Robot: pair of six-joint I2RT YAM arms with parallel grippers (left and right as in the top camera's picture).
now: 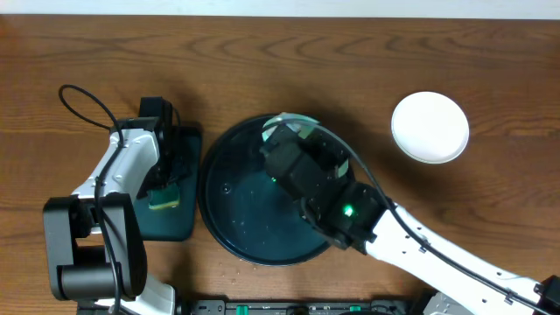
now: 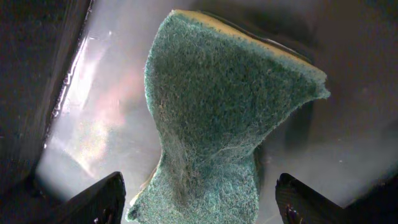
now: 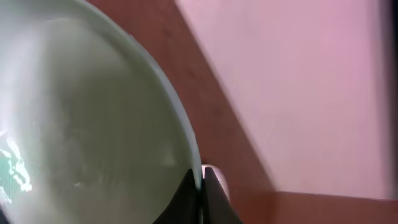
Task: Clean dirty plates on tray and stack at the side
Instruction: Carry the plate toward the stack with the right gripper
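A pale mint plate [image 1: 304, 126] is held tilted over the far part of the large round dark tray [image 1: 229, 219]. My right gripper [image 1: 278, 140] is shut on its rim. In the right wrist view the plate's [image 3: 93, 118] edge is pinched between the gripper's [image 3: 201, 183] two dark fingers. A white plate [image 1: 429, 128] lies on the bare wood at the right. My left gripper [image 2: 199, 202] is open over a green sponge [image 2: 217, 106], one finger on each side and apart from it. The third plate is out of view.
The sponge [image 1: 164, 199] lies on a smaller dark rectangular tray [image 1: 179, 223] left of the round one. The left arm [image 1: 122, 171] stands over it, with a black cable looping above. Brown wood-grain tabletop [image 1: 490, 201] surrounds both trays.
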